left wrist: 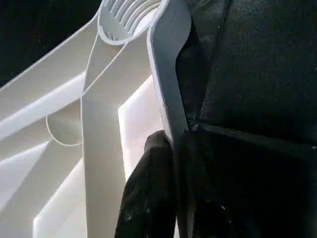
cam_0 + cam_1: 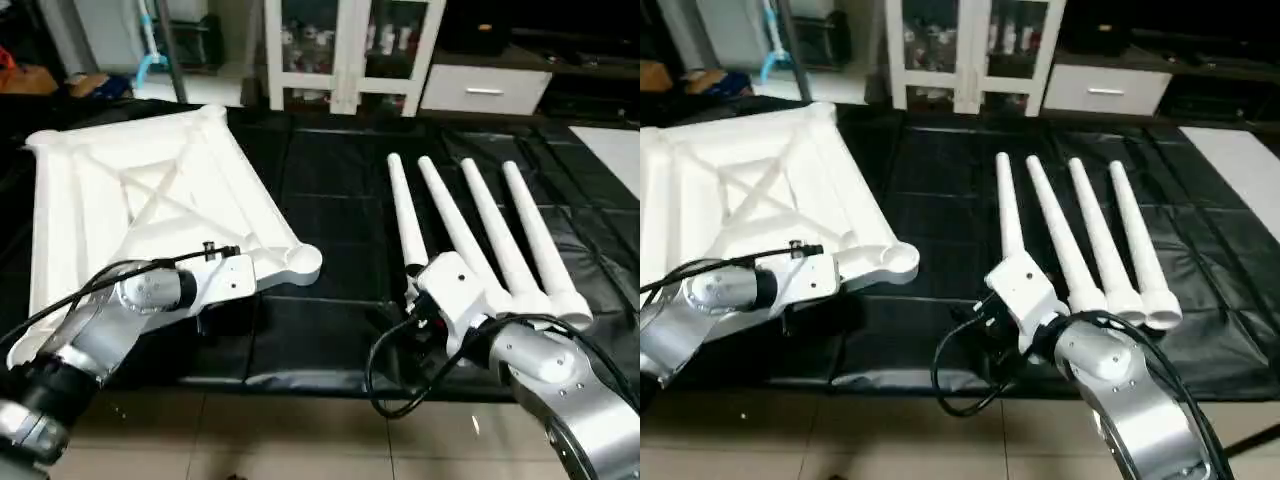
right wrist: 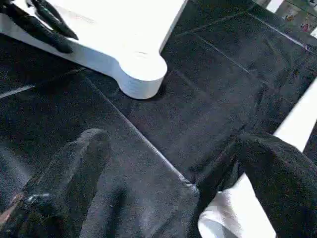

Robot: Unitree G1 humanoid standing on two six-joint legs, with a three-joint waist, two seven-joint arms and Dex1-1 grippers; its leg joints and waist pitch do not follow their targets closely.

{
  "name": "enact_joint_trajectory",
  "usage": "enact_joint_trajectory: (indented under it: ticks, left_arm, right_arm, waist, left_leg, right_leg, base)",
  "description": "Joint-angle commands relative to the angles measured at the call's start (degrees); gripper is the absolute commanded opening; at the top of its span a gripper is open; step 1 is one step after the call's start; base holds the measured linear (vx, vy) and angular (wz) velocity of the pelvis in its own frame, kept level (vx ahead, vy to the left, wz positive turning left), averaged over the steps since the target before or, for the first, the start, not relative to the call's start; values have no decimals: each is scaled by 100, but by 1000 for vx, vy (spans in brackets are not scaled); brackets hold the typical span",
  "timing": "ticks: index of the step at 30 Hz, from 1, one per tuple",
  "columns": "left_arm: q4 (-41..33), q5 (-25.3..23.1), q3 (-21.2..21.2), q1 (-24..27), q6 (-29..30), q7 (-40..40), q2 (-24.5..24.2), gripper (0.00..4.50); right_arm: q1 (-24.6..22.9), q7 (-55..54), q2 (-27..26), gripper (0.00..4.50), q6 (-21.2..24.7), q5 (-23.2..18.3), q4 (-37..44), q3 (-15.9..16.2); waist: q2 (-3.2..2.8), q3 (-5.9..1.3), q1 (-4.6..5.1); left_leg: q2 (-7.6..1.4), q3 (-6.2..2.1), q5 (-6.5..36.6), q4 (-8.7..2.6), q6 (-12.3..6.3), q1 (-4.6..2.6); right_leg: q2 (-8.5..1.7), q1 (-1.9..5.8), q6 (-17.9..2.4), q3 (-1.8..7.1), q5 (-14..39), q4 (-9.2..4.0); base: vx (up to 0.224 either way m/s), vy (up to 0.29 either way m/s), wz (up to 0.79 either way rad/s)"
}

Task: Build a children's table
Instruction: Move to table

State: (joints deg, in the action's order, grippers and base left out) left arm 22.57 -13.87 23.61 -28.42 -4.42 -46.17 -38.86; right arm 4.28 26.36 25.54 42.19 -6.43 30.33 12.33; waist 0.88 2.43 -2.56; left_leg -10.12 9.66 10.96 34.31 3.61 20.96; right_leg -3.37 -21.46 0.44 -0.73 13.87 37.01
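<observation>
With the left gripper (image 1: 171,144) clenched on the thin rim of the upturned table top (image 2: 150,190) on the black mat (image 2: 330,200), the top may slip, while the released right gripper (image 3: 168,163) may knock the nearest leg (image 2: 405,215).

Smooth white plastic tabletop (image 2: 150,190) and legs (image 2: 470,235), on a slightly glossy, perhaps leatherette black mat (image 2: 330,200).
</observation>
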Motion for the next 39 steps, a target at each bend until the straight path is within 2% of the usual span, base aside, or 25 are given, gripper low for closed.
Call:
enact_joint_trajectory:
  ticks: [1,2,3,5,6,7,9,13,15,16,18,19,21,22,24,25,26,27,28,29,30,34,36,38,39]
  left_arm:
    - [169,-346,104,-142,-326,181,-10,1]
    - [253,-346,106,-174,-393,170,-5,1]
    - [374,-381,127,-221,-516,157,-9,1]
    - [603,-400,109,-293,-743,234,12,1]
    - [622,-309,61,-291,-698,186,47,57]
    - [632,-166,-21,-284,-646,131,93,71]
    - [514,138,-145,-229,-535,-174,96,80]
    - [376,337,-234,-168,-621,-447,-13,122]
    - [313,392,-260,-143,-622,-530,-59,135]
    - [117,635,-396,-58,-578,-731,-149,147]
    - [41,737,-462,-23,-552,-813,-175,163]
    - [-169,998,-639,54,-391,-892,-191,163]
    - [-695,1662,-1083,184,230,-964,-134,185]
    - [-987,1992,-1343,208,588,-875,-53,204]
    - [-1187,2230,-1537,170,957,-733,74,208]
    - [-1322,2392,-1680,56,1442,-507,288,208]
    - [-1358,2428,-1716,12,1601,-420,364,208]
    - [-1480,2472,-1768,-88,2031,-137,613,208]
    - [-1549,2478,-1788,-129,2243,3,745,208]
    - [-1633,2551,-1774,-152,2441,76,896,208]
    - [-1736,2610,-1705,-127,2519,90,1015,208]
    - [-2119,2708,-1436,13,2754,21,1143,208]
    - [-2393,2853,-1406,72,3025,46,1129,208]
    - [-2590,2925,-1362,120,3205,-6,1054,208]
    - [-2668,2926,-1367,140,3304,-13,1020,208]
  right_arm:
    - [7,-43,14,450,-28,4,-6,1]
    - [7,-50,11,450,-19,4,4,9]
    - [7,-53,2,450,-13,11,10,13]
    - [-13,-87,-28,450,10,17,44,-1]
    - [-20,-100,-38,450,17,12,53,-13]
    - [-30,-107,-54,450,30,3,62,-26]
    - [-44,-112,-77,450,43,-6,72,-38]
    - [-28,-128,-108,450,57,-23,67,-37]
    - [-13,-131,-117,450,59,-28,62,-37]
    - [61,-162,-189,450,63,-60,26,-84]
    - [95,-184,-226,450,62,-71,7,-113]
    - [174,-242,-317,450,85,-115,-36,-213]
    - [434,-471,-575,450,199,-201,-237,-511]
    - [685,-677,-791,450,364,-273,-492,-775]
    - [980,-860,-943,450,527,-306,-843,-997]
    - [1318,-937,-972,450,627,-306,-1292,-1123]
    - [1422,-940,-966,450,647,-309,-1435,-1148]
    - [1748,-985,-881,450,614,-183,-1961,-1113]
    - [1919,-1020,-823,450,576,-87,-2253,-1069]
    - [2154,-1045,-792,450,536,-34,-2663,-1054]
    - [2413,-1071,-789,450,395,-5,-3115,-1049]
    - [3121,-1011,-895,450,147,-108,-4307,-1140]
    - [3452,-1039,-930,450,185,-39,-4778,-1145]
    - [3780,-1009,-1036,450,415,-172,-5192,-1300]
    - [3931,-1009,-1073,450,470,-193,-5400,-1350]
  waist:
    - [-59,-276,2]
    - [-114,-274,2]
    - [-83,-268,14]
    - [-109,-271,13]
    - [-98,-272,19]
    - [-96,-276,12]
    - [-92,-281,10]
    - [-66,-292,9]
    - [-78,-301,17]
    - [-72,-297,16]
    - [-77,-291,26]
    - [-80,-282,31]
    - [-96,-278,56]
    - [-84,-274,73]
    - [-98,-269,84]
    - [-97,-262,94]
    - [-103,-270,96]
    - [-144,-278,75]
    - [-131,-269,94]
    - [-124,-281,68]
    - [-103,-296,83]
    - [-92,-373,91]
    - [-96,-387,91]
    - [-91,-388,91]
    - [-91,-383,95]
  left_leg:
    - [-254,-103,1226,-437,265,-110]
    - [-258,-114,1274,-444,302,-115]
    - [-255,-111,1360,-448,330,-116]
    - [-257,-115,1417,-451,362,-122]
    - [-255,-112,1426,-449,366,-120]
    - [-261,-110,1381,-445,379,-120]
    - [-263,-110,1353,-444,371,-120]
    - [-259,-107,1147,-435,330,-104]
    - [-257,-99,1048,-426,308,-99]
    - [-255,-99,1006,-424,288,-92]
    - [-256,-90,1039,-432,286,-97]
    - [-260,-86,1133,-435,317,-107]
    - [-251,-83,1237,-437,380,-111]
    - [-245,-82,1268,-440,386,-103]
    - [-233,-75,1340,-428,441,-133]
    - [-221,-56,1336,-426,489,-144]
    - [-219,-49,1331,-413,511,-166]
    - [-213,-44,1249,-396,527,-169]
    - [-220,-43,1238,-403,562,-160]
    - [-210,-45,1122,-388,563,-147]
    - [-201,-47,919,-379,538,-90]
    - [-166,-40,218,-315,326,-21]
    - [-156,-29,-139,-281,128,1]
    - [-169,-13,-71,-271,74,-17]
    - [-173,-17,31,-282,64,-20]
  right_leg:
    - [-369,148,-969,232,190,-465]
    - [-371,140,-963,232,245,-462]
    - [-362,133,-938,232,331,-482]
    - [-367,126,-929,236,374,-484]
    - [-368,126,-924,239,370,-487]
    - [-374,127,-955,240,273,-470]
    - [-374,129,-985,236,226,-463]
    - [-377,150,-1026,231,-72,-437]
    - [-367,151,-1053,226,-245,-418]
    - [-373,158,-1062,225,-297,-412]
    - [-363,140,-1078,222,-251,-415]
    - [-368,136,-1095,223,-125,-417]
    - [-385,114,-1189,223,55,-397]
    - [-368,110,-1200,219,160,-412]
    - [-358,82,-1253,213,391,-430]
    - [-326,78,-1220,212,461,-439]
    - [-323,72,-1237,211,448,-428]
    - [-330,82,-1232,215,371,-430]
    - [-323,88,-1250,209,339,-423]
    - [-332,118,-1241,209,274,-439]
    - [-335,171,-1262,217,24,-409]
    - [-308,264,-1354,205,-1047,-334]
    - [-283,284,-1436,195,-1692,-293]
    - [-284,279,-1506,194,-1663,-292]
    - [-291,273,-1550,186,-1460,-301]
  base:
    - [0,0,0]
    - [0,0,0]
    - [0,0,0]
    - [0,0,0]
    - [0,0,0]
    - [0,0,0]
    - [0,0,0]
    - [0,0,0]
    - [0,0,0]
    - [0,0,0]
    - [0,0,0]
    - [0,0,0]
    - [0,0,0]
    - [0,0,0]
    - [0,0,0]
    - [0,0,0]
    - [0,0,0]
    - [0,0,0]
    - [0,0,0]
    - [0,0,0]
    - [0,0,0]
    - [0,0,0]
    - [0,0,0]
    - [0,0,0]
    - [0,0,0]
